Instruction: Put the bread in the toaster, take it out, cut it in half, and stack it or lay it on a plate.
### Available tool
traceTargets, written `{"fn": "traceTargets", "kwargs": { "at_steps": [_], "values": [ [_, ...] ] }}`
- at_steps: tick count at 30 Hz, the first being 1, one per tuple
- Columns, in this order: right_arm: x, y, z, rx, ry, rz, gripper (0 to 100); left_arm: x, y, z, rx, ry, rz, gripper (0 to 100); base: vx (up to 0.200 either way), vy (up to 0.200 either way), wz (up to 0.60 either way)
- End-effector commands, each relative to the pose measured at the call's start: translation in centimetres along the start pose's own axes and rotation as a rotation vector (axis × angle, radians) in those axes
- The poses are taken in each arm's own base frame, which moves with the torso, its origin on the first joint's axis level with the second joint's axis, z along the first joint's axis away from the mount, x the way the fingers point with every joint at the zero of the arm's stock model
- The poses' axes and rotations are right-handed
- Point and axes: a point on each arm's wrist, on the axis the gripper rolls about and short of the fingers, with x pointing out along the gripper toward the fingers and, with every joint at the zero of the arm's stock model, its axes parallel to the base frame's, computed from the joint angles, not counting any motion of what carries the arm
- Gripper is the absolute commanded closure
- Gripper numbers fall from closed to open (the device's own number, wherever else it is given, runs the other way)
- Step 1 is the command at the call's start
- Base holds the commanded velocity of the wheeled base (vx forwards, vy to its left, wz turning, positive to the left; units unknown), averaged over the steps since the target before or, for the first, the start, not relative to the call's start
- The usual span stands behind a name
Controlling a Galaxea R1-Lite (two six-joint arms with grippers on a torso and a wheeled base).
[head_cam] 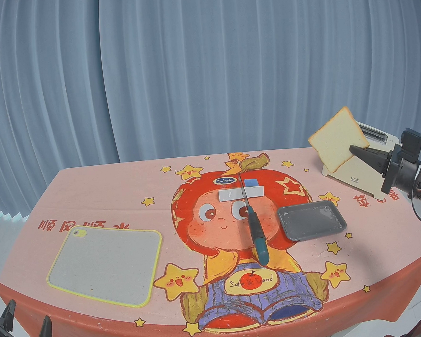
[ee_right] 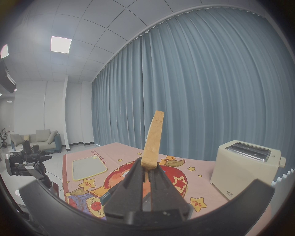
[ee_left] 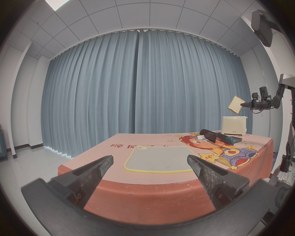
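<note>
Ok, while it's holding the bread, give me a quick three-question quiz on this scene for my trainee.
1. True or false: the bread is held in the air, out of the toaster.
2. Which hand is shut on the bread: A left, B right?
3. Fill in: the knife lies between the cutting board and the grey ____.
Key: 1 true; 2 B, the right hand; 3 tray.

The toaster (head_cam: 360, 175) is cream, bread (head_cam: 335, 141) pale tan, tray (head_cam: 311, 220) grey, knife handle (head_cam: 258, 236) teal, board (head_cam: 105, 263) yellow-edged.
</note>
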Motion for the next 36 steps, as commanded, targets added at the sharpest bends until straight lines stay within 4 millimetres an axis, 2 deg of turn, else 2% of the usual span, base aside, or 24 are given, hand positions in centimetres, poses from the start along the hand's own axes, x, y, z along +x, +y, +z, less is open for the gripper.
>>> {"fn": "traceTargets", "kwargs": {
  "at_steps": [1,9,14,17,18,23,28,33,36],
  "values": [
    [-0.7,-0.7,0.6,-0.015,-0.021,-0.022,100,0.0,0.0,-0.5,0.000,0.001,0.000,0,0.000,0.000,0.00],
    [-0.9,-1.4,0.9,-0.064,-0.077,-0.040,100,0.0,0.0,-0.5,0.000,0.001,0.000,0,0.000,0.000,0.00],
    [-0.6,-1.3,-0.1,-0.093,-0.101,-0.031,100,0.0,0.0,-0.5,0.000,0.001,0.000,0,0.000,0.000,0.00],
    [-0.2,-1.3,0.5,-0.120,-0.135,-0.018,100,0.0,0.0,-0.5,0.000,0.001,0.000,0,0.000,0.000,0.00],
    [-0.1,-1.3,1.3,-0.140,-0.154,-0.016,100,0.0,0.0,-0.5,0.000,0.001,0.000,0,0.000,0.000,0.00],
    [-0.3,-1.7,2.2,-0.160,-0.176,-0.039,100,0.0,0.0,-0.5,0.000,0.001,0.000,0,0.000,0.000,0.00],
    [-0.8,-3.9,3.0,-0.177,-0.190,-0.121,100,0.0,0.0,-0.5,0.000,0.001,0.000,0,0.000,0.000,0.00],
    [-0.2,-7.7,3.2,-0.193,-0.150,-0.209,100,0.0,0.0,-0.5,0.000,0.001,0.000,0,0.000,0.000,0.00],
    [-0.2,-8.9,3.4,-0.215,-0.134,-0.240,100,0.0,0.0,-0.5,0.000,0.001,0.000,0,0.000,0.000,0.00]
  ]
}}
